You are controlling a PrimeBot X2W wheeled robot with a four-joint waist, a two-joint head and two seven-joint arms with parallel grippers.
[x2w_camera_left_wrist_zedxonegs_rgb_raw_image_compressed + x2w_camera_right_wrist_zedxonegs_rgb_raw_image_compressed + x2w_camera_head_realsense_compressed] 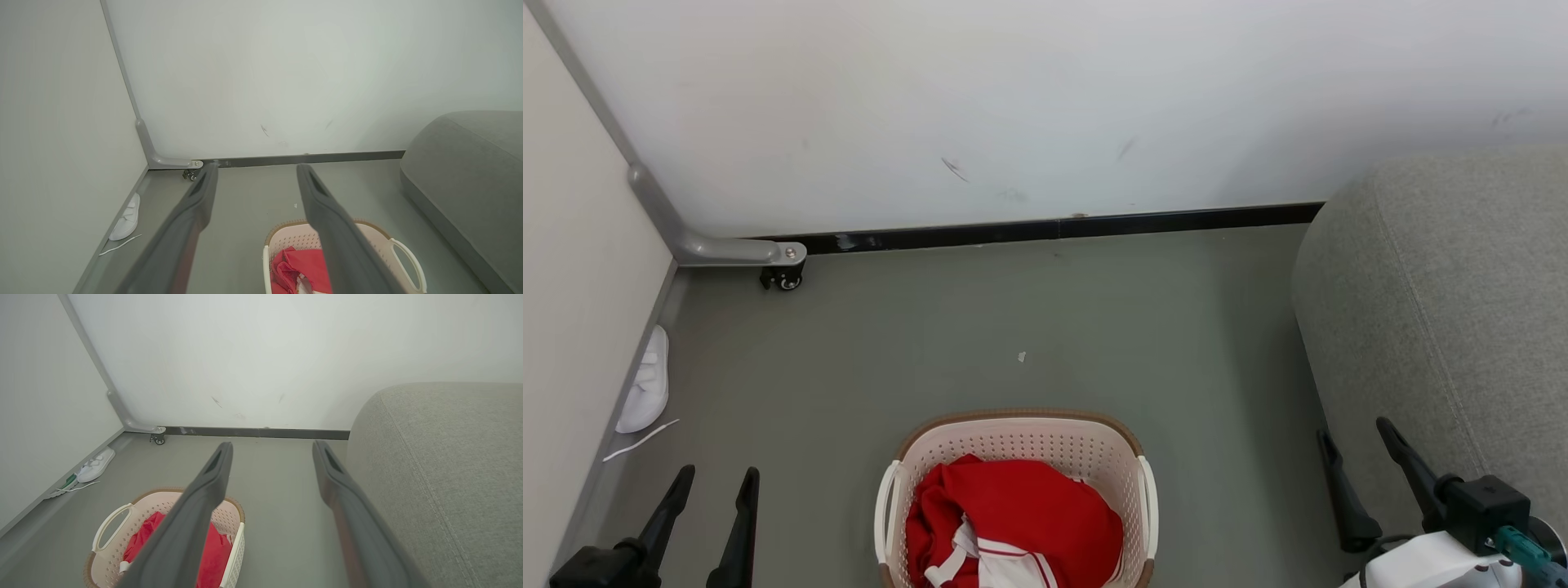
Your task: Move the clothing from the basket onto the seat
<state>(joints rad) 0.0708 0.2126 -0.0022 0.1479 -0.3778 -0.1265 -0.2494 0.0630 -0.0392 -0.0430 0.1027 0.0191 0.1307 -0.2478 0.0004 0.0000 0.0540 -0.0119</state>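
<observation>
Red clothing [1021, 514] with white trim lies bunched in the cream-white basket [1013, 437] on the floor at the bottom centre of the head view. The clothing [300, 265] and basket [402, 251] also appear low in the left wrist view, and the clothing [216, 555] and basket [110, 526] low in the right wrist view. The grey seat [1445, 318] rises at the right, also as seat [470, 163] and seat [441, 457]. My left gripper [715, 478] hangs open to the basket's left. My right gripper [1356, 437] stands open between basket and seat. Both hold nothing.
A white shoe [645, 380] with a loose lace lies by the left wall. A grey caster leg [739, 253] stands in the far left corner. A white wall with a dark skirting [1062, 229] closes the back. Grey floor [1045, 327] spreads beyond the basket.
</observation>
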